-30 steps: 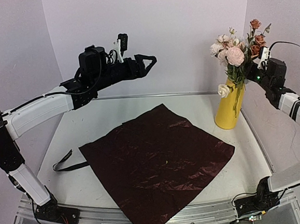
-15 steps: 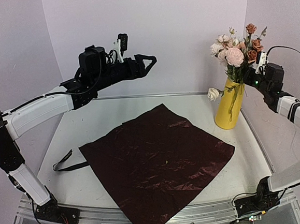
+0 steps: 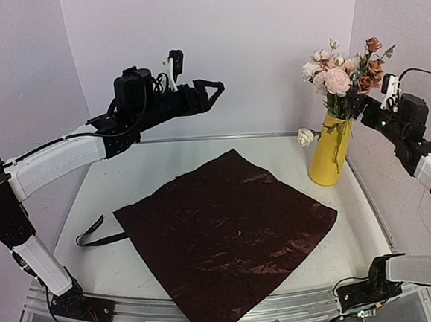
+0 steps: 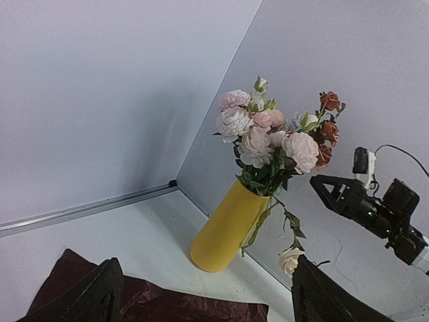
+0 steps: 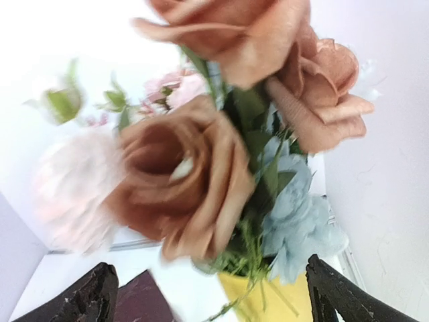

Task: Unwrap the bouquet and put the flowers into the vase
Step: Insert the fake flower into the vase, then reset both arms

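vase (image 3: 329, 158): upright on the table (image 3: 128, 184) at 2 o'clock, near the back right corner; mustard-yellow, narrow at the neck.
flowers (image 3: 340, 79): stems down in the vase neck, with pink, cream and rust heads fanned out above it.
white bloom (image 3: 305, 136): drooping outside on a bent stem at 9 o'clock of the neck.
wrap (image 3: 221, 235): dark red and crinkled, spread flat over the middle of the table, its near corner reaching the 6 o'clock edge.
ribbon (image 3: 94, 234): black, loose on the table at 9 o'clock of the wrap, one end meeting its edge.
left gripper (image 3: 216, 88): spread, holding nothing, raised high over the 11 o'clock area, aimed toward 3 o'clock.
right gripper (image 3: 360, 106): spread wide with nothing pinched, at 3 o'clock of the stems above the vase mouth; just beside the leaves, contact impossible to tell.
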`<state>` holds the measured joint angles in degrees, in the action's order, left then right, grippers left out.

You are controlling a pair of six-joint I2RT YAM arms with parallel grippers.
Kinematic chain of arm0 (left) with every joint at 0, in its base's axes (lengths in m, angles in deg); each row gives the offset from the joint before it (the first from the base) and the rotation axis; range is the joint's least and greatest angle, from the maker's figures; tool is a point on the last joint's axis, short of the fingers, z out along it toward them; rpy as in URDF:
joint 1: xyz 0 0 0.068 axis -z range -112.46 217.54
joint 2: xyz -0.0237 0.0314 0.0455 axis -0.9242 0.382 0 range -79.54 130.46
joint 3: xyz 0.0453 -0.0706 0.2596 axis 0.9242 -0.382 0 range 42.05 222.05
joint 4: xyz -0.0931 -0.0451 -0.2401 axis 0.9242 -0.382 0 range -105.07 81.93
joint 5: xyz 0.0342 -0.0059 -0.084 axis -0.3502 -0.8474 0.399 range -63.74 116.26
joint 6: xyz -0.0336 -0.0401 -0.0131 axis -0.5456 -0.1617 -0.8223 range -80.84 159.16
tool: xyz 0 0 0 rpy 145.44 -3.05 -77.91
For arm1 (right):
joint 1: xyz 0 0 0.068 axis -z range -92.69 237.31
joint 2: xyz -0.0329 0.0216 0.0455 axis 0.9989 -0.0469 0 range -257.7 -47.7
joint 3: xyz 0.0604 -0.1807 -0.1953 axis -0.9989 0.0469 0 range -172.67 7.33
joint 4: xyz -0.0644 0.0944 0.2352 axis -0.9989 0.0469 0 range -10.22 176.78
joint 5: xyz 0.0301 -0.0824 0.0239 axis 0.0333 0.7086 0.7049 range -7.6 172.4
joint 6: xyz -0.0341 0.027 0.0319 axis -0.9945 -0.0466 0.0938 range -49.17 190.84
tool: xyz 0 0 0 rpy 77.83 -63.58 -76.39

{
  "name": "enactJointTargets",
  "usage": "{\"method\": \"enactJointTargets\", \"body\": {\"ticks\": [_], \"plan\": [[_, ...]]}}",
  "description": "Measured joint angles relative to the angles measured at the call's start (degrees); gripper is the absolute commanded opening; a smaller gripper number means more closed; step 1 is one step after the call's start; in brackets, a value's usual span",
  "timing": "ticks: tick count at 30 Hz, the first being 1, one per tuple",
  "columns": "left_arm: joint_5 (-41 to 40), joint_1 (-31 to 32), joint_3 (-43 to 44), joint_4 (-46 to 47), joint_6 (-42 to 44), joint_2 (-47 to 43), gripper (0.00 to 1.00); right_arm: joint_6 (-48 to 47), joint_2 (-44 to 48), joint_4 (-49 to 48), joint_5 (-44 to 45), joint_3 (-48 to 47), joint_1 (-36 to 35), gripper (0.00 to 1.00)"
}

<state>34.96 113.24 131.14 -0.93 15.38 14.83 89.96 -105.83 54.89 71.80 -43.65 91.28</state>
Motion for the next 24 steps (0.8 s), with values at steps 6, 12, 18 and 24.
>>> {"method": "enactJointTargets", "body": {"ticks": [6, 12, 18, 24], "plan": [[-4.5, 0.0, -3.7, -0.1, -0.3, -0.3, 0.92, -0.9, 6.4, 2.9, -4.0, 6.5, 0.0, 0.98], [-8.1, 0.0, -11.6, -0.2, -1.6, -3.8, 1.0, -3.4, 12.4, 4.9, -5.5, 14.1, 0.0, 0.98], [-14.4, 0.0, -26.0, 0.2, -1.8, -11.2, 1.0, -4.5, 16.8, 5.4, -5.1, 22.2, 0.0, 0.98], [-24.5, 0.0, -39.6, -0.2, -1.2, -17.0, 1.0, -3.9, 13.4, 6.0, -4.6, 26.1, 0.0, 0.98]]}}
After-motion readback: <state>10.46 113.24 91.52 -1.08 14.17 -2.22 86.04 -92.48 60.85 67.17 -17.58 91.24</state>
